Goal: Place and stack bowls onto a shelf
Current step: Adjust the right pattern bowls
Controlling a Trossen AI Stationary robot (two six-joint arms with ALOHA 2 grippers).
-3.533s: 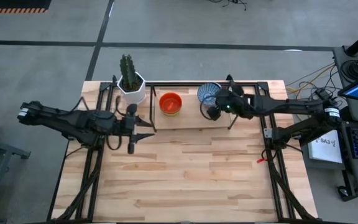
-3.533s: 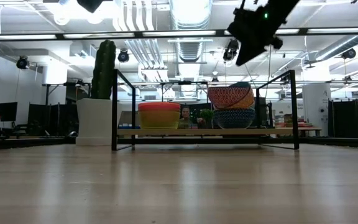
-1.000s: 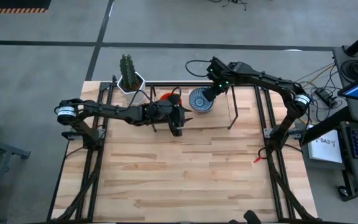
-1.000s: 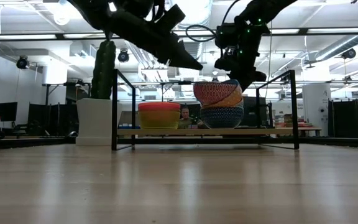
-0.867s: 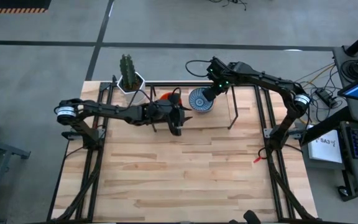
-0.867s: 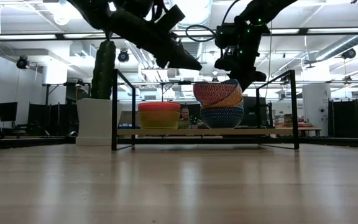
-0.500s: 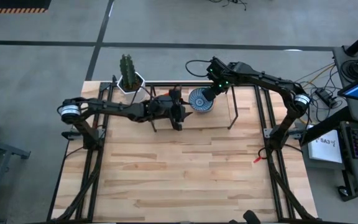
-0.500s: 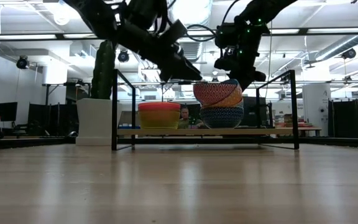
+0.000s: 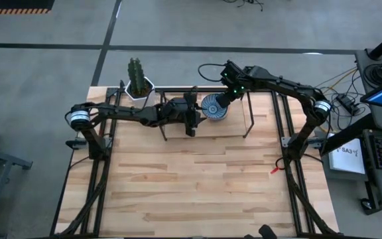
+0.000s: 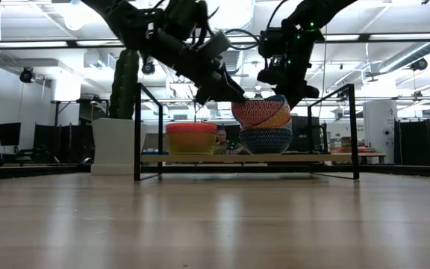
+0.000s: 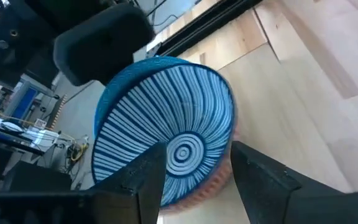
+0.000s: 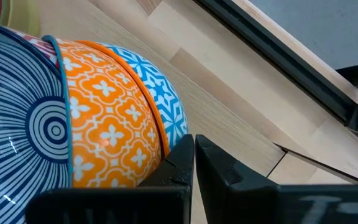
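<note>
Over the low light-wood shelf on its thin black frame [image 10: 200,158], both arms crowd around the tilted stack of patterned bowls whose top one is white inside with blue radial lines [image 9: 213,106], sitting right of the squat orange-red and yellow bowl stack [image 10: 191,138]. The left gripper [image 11: 194,171] reaches in with its dark fingers spread partway, one on each side of the striped bowl's near rim, though I cannot tell if they touch it. The right gripper [image 12: 194,163] has its fingers nearly closed, pressed against the side of the orange flower-patterned bowl [image 12: 104,118] and the blue-and-white one [image 12: 160,99] beneath it.
</note>
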